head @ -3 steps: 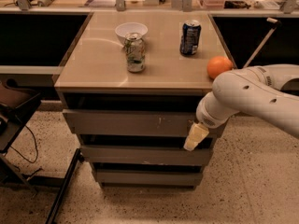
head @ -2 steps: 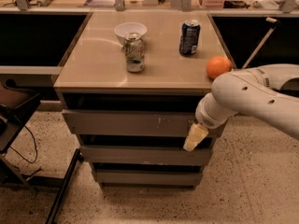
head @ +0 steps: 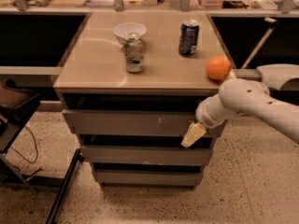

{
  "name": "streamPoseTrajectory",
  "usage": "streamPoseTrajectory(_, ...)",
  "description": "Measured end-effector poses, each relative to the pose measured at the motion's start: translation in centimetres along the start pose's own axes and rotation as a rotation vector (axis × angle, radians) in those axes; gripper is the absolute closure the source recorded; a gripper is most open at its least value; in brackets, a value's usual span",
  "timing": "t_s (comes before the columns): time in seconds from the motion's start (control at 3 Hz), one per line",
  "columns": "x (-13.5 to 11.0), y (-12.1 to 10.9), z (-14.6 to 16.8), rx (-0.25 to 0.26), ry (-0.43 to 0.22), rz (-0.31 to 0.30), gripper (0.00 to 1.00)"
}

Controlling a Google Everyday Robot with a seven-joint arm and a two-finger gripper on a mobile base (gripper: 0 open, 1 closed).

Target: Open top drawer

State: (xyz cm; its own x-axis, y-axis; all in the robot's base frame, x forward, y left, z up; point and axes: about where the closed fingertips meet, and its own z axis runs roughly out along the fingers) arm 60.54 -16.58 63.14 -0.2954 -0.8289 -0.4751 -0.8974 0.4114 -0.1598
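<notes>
The top drawer [head: 126, 123] is the widest grey handleless front just under the tan countertop [head: 93, 69], with whitish scuff marks right of centre. It stands out a little past the two narrower drawer fronts below it. My gripper [head: 192, 135] reaches in from the right on a white arm [head: 247, 101]. Its cream fingertips lie at the lower right of the top drawer front, over the dark gap beneath it.
On the countertop stand a white bowl [head: 129, 31], a green can [head: 134, 53], a blue can [head: 188, 37] and an orange [head: 218, 68] near the right edge. A dark stand [head: 14, 111] and cables sit on the floor at left.
</notes>
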Motion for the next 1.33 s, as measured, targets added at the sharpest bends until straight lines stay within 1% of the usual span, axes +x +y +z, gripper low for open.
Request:
streamPoseTrajectory(0.33, -0.17, -0.05, -0.3, 0.0, 0.0, 0.0, 0.0)
streamPoseTrajectory(0.67, -0.17, -0.05, -0.3, 0.0, 0.0, 0.0, 0.19)
streamPoseTrajectory(1.33, -0.17, -0.06, -0.32, 0.0, 0.0, 0.0, 0.65)
